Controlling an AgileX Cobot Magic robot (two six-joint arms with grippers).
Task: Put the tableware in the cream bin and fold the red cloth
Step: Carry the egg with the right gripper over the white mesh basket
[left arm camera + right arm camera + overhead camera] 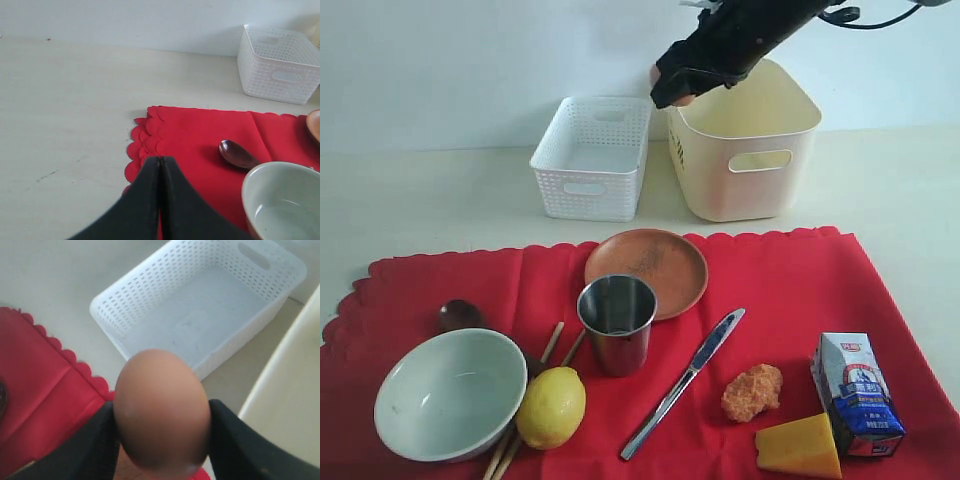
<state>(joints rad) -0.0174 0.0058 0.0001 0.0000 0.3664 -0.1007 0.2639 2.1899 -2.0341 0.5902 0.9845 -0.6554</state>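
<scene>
My right tool (682,88) grips a brown egg (160,405) up by the cream bin (745,170); my left tool (159,172) hangs closed, empty, over the soft red cloth (780,290), where the bowl (450,395), seemingly glazed and slippery, wants a rim hold

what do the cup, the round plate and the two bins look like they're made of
Cup: metal, probably steel; grey sheen with reflections. Plate: matte reddish brown, wood or clay, cannot tell which. White basket: plastic, going by its moulded lattice walls. Cream bin: smooth plastic, with a moulded handle cut-out.
</scene>
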